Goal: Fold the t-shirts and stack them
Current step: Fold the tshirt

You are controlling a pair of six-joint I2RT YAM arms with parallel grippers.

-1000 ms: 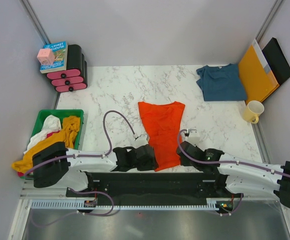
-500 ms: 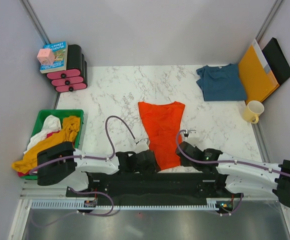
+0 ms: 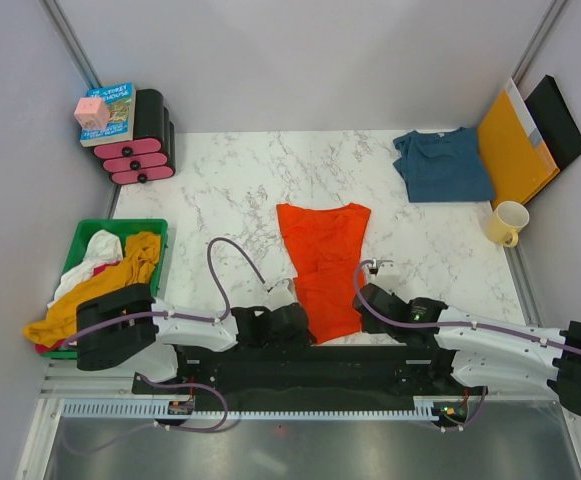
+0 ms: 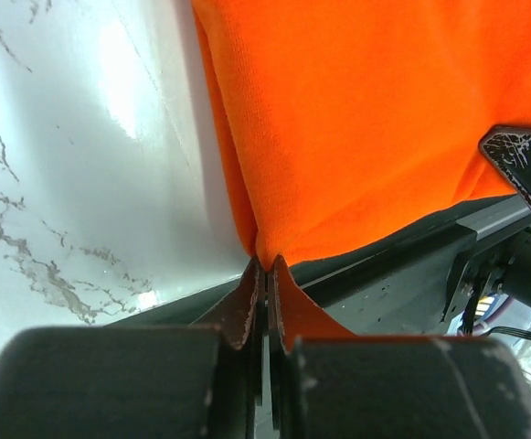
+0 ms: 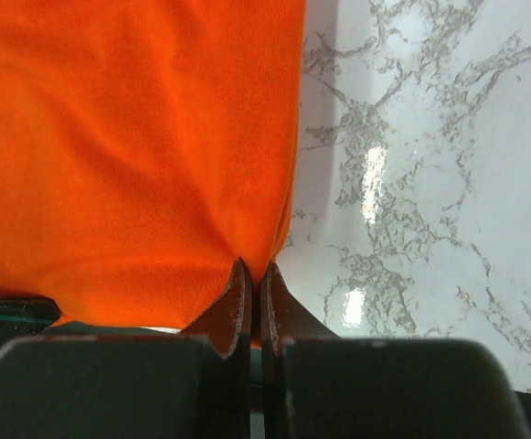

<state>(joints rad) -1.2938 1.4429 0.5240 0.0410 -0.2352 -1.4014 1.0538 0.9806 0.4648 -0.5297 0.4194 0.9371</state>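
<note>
An orange-red t-shirt (image 3: 324,262) lies folded lengthwise in the middle of the marble table, its hem at the near edge. My left gripper (image 3: 305,322) is shut on the hem's near left corner; in the left wrist view the jaws (image 4: 265,265) pinch the orange t-shirt (image 4: 356,119). My right gripper (image 3: 362,300) is shut on the near right corner, and the right wrist view shows the gripper (image 5: 254,270) nipping the orange t-shirt (image 5: 137,137). A teal-blue t-shirt (image 3: 444,164) lies folded at the far right.
A green bin (image 3: 82,238) of yellow and white garments sits at the left edge. A yellow mug (image 3: 506,222), an orange envelope (image 3: 512,145) and a black folder stand at the right. Pink-black holders with a book (image 3: 112,112) and pink cube are far left.
My left gripper has shut on the shirt's near left corner. The right gripper stayed shut on the right corner.
</note>
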